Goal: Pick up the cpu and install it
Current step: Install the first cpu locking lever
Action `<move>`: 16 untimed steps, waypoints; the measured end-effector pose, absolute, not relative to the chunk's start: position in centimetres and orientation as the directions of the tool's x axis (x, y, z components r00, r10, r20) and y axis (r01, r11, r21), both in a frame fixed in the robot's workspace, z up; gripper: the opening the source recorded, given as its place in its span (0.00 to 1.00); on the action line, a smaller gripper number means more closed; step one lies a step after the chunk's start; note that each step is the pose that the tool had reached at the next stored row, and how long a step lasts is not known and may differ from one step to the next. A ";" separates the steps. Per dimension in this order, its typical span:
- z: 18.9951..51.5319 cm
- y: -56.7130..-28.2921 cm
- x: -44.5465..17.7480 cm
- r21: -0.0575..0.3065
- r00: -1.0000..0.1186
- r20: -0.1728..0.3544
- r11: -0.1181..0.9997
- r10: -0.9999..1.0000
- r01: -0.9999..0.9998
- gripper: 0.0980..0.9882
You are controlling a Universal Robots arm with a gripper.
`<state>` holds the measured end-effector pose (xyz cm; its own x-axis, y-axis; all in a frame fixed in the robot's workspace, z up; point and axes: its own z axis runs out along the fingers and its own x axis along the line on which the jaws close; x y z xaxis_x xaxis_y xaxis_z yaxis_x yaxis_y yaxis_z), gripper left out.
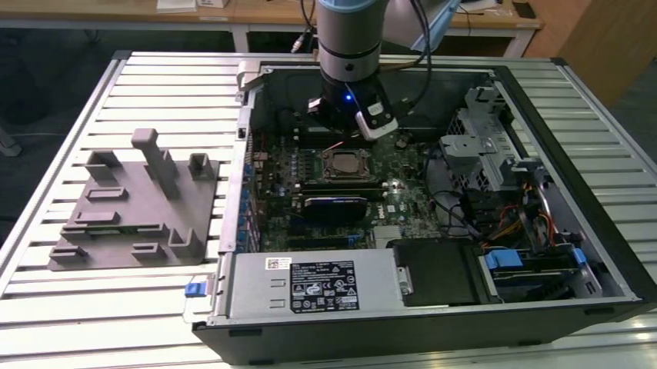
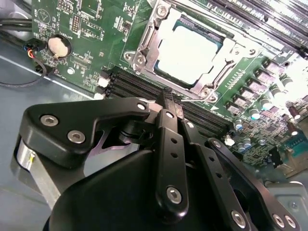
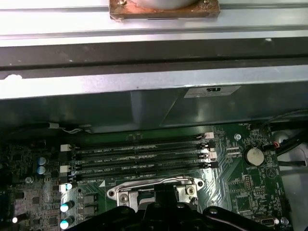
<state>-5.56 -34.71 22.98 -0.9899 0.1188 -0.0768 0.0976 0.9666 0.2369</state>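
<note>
The cpu [image 2: 190,50] lies flat in the metal-framed socket [image 2: 144,45] of the green motherboard [image 2: 96,24], its pale silvery top facing up. In the second wrist view my gripper [image 2: 168,97] hangs a little above the board beside the socket, over the memory slots, its black fingers [image 2: 166,144] brought together with nothing between them. The exterior view shows the arm's wrist [image 1: 349,100] standing over the board just behind the socket [image 1: 342,163]. In the first wrist view the gripper's dark body [image 3: 161,211] covers part of the socket frame [image 3: 122,192].
The open computer case [image 1: 575,254] holds a power supply [image 1: 308,284], drive cages [image 1: 482,146] and cable bundles [image 1: 503,223]. A grey moulded tray [image 1: 134,207] sits on the slatted table at the exterior view's left. Memory slots [image 3: 139,154] and a coin battery [image 3: 253,155] lie near the socket.
</note>
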 end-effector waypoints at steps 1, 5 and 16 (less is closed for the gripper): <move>23.0 -34.7 -5.6 0.237 -0.990 -0.077 0.967 0.119 0.098 0.01; 23.0 -34.7 -5.6 0.236 -0.990 -0.077 0.967 0.119 0.098 0.01; 22.2 -34.4 -5.6 0.202 -0.990 -0.081 0.974 0.116 0.098 0.01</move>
